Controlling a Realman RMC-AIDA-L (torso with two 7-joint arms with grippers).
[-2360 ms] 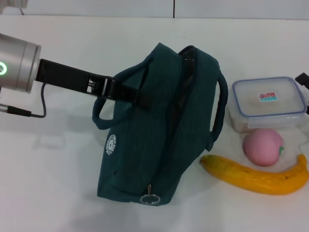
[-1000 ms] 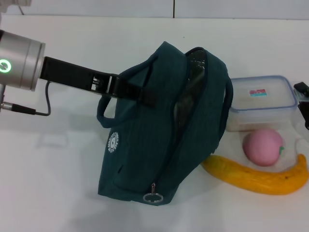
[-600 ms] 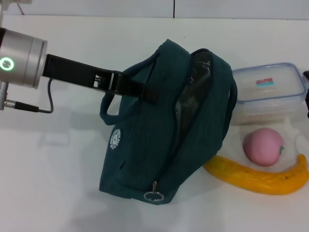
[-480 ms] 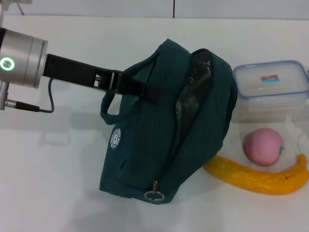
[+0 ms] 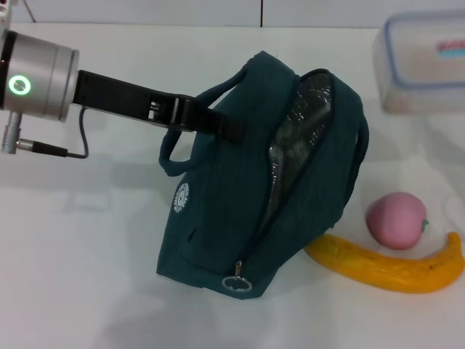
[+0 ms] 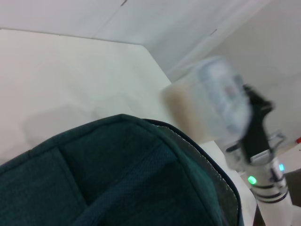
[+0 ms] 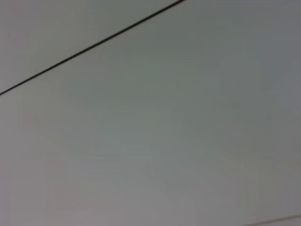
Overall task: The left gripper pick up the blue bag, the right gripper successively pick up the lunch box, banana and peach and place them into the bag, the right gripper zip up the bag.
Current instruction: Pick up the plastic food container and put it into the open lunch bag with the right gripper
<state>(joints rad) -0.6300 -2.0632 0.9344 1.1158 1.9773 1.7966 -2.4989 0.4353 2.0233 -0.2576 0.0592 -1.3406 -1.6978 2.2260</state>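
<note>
White tabletop under a tipped bag — lunch box in the air.

On the tabletop the left hand is pinching the cloth of the blue bag, which leans with its foil-lined mouth open to the right side. High at the far right the lunch box is lifted off the surface; the left wrist view shows the right hand carrying it, the fingers pressed on the box. Near the bag's right side lie the peach and the banana, well below the box. I judge the risk is this: the opening looks narrow, so the box may catch on the rim and push the bag over — or slip out.
</note>
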